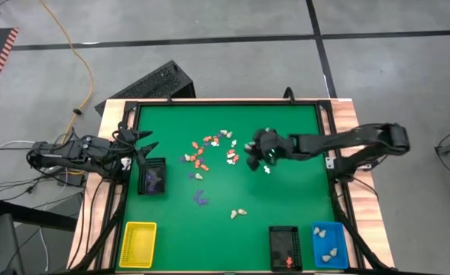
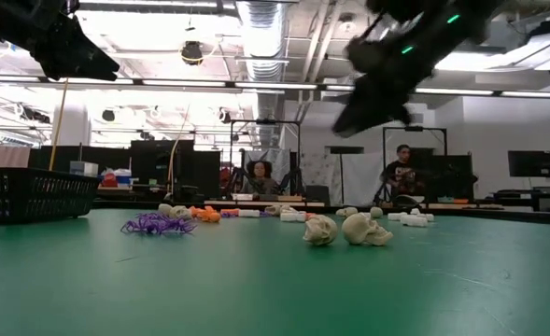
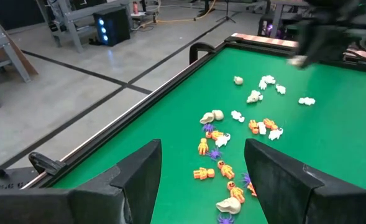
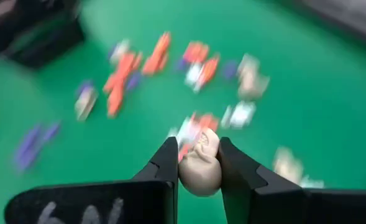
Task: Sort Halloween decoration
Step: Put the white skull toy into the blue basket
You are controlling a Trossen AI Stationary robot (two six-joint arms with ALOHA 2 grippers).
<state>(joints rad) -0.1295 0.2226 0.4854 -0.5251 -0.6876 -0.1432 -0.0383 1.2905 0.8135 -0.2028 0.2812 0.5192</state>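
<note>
Many tiny orange, white, cream and purple figurines [image 1: 209, 149] lie scattered on the green mat, also shown in the left wrist view [image 3: 232, 134]. Two cream skulls [image 2: 345, 229] and some purple spiders [image 2: 158, 224] lie nearer. My right gripper [image 1: 250, 156] hangs above the pile's right side, shut on a cream skull figurine [image 4: 200, 167]. My left gripper [image 1: 142, 145] is open and empty at the mat's left edge, above a black basket [image 1: 152, 177]; its fingers [image 3: 133, 180] show wide apart. My right gripper pinches the cream skull's two sides [image 4: 184, 169] between its two fingertips [image 4: 167, 165]. The skull sits at the fingers' free ends. It is lifted clear of the mat, with the gripper high above the table in the low view [image 2: 349, 117].
The black basket holds purple pieces. Along the near edge stand a yellow tray [image 1: 138, 244], a black tray [image 1: 284, 248] with an orange piece and a blue tray [image 1: 329, 244] with cream pieces. A raised dark frame [image 1: 328, 137] borders the mat. People sit in the room behind [image 2: 401, 173].
</note>
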